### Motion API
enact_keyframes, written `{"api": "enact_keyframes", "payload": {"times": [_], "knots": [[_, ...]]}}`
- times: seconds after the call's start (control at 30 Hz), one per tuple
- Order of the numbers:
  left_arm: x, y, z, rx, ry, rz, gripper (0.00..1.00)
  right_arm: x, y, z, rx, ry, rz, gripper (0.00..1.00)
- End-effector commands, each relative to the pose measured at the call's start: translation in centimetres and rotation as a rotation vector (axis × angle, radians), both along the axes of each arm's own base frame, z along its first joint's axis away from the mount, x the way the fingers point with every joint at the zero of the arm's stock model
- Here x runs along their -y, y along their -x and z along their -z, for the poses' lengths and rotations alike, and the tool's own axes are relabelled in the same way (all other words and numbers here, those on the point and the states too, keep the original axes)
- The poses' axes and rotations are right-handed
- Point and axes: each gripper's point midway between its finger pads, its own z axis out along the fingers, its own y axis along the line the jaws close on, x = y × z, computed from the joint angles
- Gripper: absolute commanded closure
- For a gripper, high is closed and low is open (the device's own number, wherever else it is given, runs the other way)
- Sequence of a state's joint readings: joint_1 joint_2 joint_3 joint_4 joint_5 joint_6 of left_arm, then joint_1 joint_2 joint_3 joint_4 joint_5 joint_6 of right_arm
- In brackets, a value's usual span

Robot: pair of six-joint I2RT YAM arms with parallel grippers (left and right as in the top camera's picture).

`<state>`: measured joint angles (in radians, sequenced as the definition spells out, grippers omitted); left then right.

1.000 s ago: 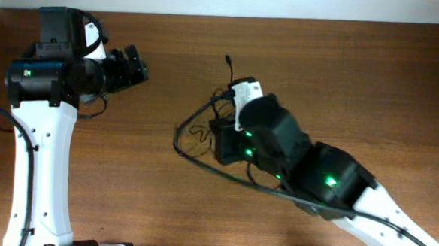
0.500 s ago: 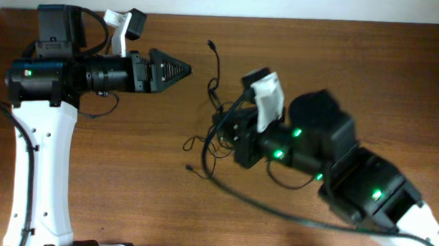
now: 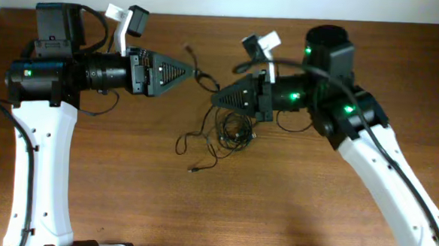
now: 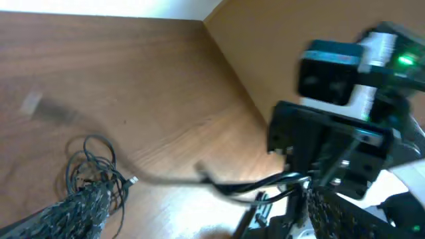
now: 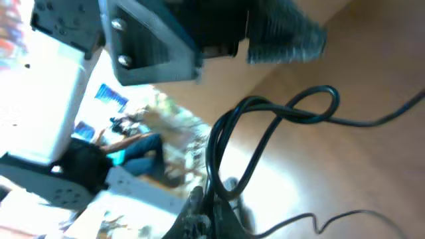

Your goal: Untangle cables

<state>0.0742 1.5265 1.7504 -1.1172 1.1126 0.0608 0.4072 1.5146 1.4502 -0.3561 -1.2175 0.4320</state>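
Note:
The cables point(image 3: 234, 131) are thin black cords, lying partly as a loose bundle on the wooden table point(image 3: 335, 219). One strand rises from the bundle to my right gripper point(image 3: 215, 99), which is shut on it. In the right wrist view a loop of cable point(image 5: 279, 113) stands out from the shut right gripper point(image 5: 214, 199). The strand's plug end point(image 3: 189, 49) reaches past my left gripper point(image 3: 186, 67), which points right and is open. In the left wrist view the strand point(image 4: 246, 187) crosses between the spread fingers of the left gripper point(image 4: 207, 194), with the bundle point(image 4: 93, 162) below.
Loose cord tails point(image 3: 191, 155) trail left and forward of the bundle. The two grippers face each other closely over the middle of the table. A pale wall edge point(image 3: 226, 3) runs along the far side.
My right arm has swung from the lower middle toward the far side, lifting a strand and uncovering the bundle. My left gripper has stretched out rightward to the raised strand.

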Motion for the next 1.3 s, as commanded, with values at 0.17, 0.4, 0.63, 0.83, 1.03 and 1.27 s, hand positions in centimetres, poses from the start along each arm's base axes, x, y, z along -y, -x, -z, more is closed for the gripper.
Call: {"api": "enact_keyframes", "payload": {"times": [0.17, 0.4, 0.63, 0.83, 1.03, 1.27], "knots": [[0.2, 0.2, -0.5, 0.149, -0.035, 0.069, 0.11, 0.0, 1.7, -1.3, -0.082, -0.061, -0.142, 0.96], [2.1, 1.1, -0.4, 0.242, -0.065, 0.164, 0.16, 0.0, 1.7, -1.3, -0.122, -0.054, -0.138, 0.96], [4.0, 2.5, -0.1, 0.306, -0.087, 0.262, 0.16, 1.3, 0.3, -1.3, -0.245, -0.04, -0.073, 0.96], [4.0, 2.6, 0.0, 0.334, -0.096, 0.273, 0.31, 1.8, 0.4, -1.5, -0.252, -0.049, -0.091, 0.96], [4.0, 2.5, 0.0, 0.344, -0.099, 0.277, 0.47, 1.7, 0.9, -1.6, -0.256, -0.054, -0.12, 0.96], [4.4, 2.7, 0.0, 0.344, -0.097, 0.288, 0.56, 1.5, 1.5, -1.7, -0.259, -0.056, -0.147, 0.96]]}}
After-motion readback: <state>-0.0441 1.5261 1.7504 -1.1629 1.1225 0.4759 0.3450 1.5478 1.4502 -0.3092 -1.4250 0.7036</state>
